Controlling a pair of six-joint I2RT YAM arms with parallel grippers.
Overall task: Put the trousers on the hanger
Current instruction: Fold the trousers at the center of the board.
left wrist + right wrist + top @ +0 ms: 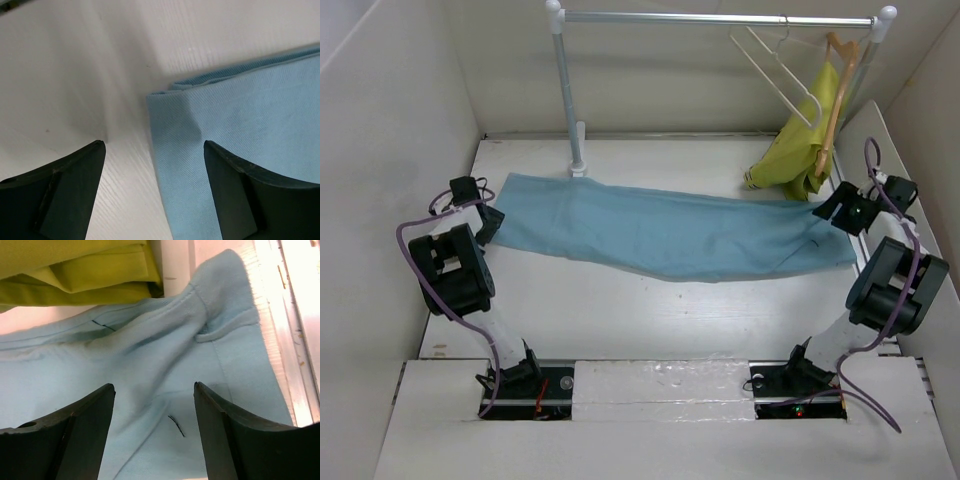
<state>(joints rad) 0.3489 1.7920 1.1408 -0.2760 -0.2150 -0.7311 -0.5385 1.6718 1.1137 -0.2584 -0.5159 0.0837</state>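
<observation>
The trousers point(670, 235) lie flat on the white table point(620, 320), stretched as 1 long light blue band from 9 o'clock to 3 o'clock across the middle of the top view. They are not on the hanger point(772, 82), which hangs bare by its hook from the metal rail point(720, 17) at about 1 o'clock, well apart from the cloth. Just to the 3 o'clock side of it on the same rail hangs a tan wooden hanger point(840, 90) carrying a yellow-green garment point(800, 150), whose lower end sags down to the table near the trousers' end at 3 o'clock.

The left gripper point(488, 218) sits at the 9 o'clock end of the trousers. In its wrist view the left gripper point(155, 145) has its jaws spread wide and grips nothing: the folded corner of the trousers point(240, 125) lies on the table below, its edge running between the 2 fingers point(75, 195).

The right gripper point(837, 212) is at the 3 o'clock end. In its wrist view the right gripper point(154, 386) stands part open with nothing clamped, above the rumpled waist end of the trousers point(75, 370); the yellow-green garment point(75, 270) lies at 11 o'clock in that view, touching the blue cloth.
</observation>
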